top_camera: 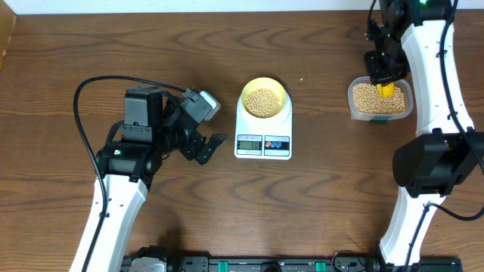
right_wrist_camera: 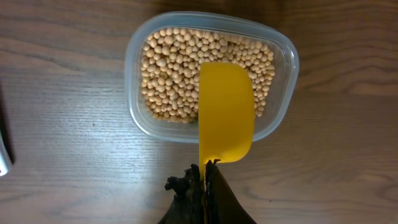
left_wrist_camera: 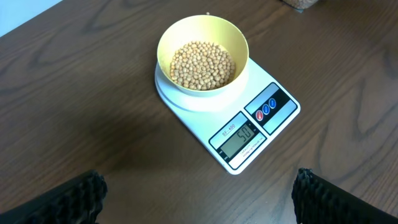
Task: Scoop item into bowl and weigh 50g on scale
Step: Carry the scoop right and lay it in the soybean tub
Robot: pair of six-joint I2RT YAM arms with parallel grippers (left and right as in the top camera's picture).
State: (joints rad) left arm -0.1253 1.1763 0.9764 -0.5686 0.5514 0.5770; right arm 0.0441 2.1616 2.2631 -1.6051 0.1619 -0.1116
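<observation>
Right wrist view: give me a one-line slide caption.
The right gripper, shut on the yellow scoop, holds it over the clear tub of beans.

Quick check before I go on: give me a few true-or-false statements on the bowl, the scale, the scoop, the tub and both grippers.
1. The bowl sits on the scale. True.
2. The bowl is empty. False: it holds beans.
3. The right gripper is shut on the yellow scoop, which is over the clear tub. True.
4. The left gripper grips the scale. False: it is open, holds nothing and is apart from the scale.
5. The tub has no beans in it. False: it holds many beans.
</observation>
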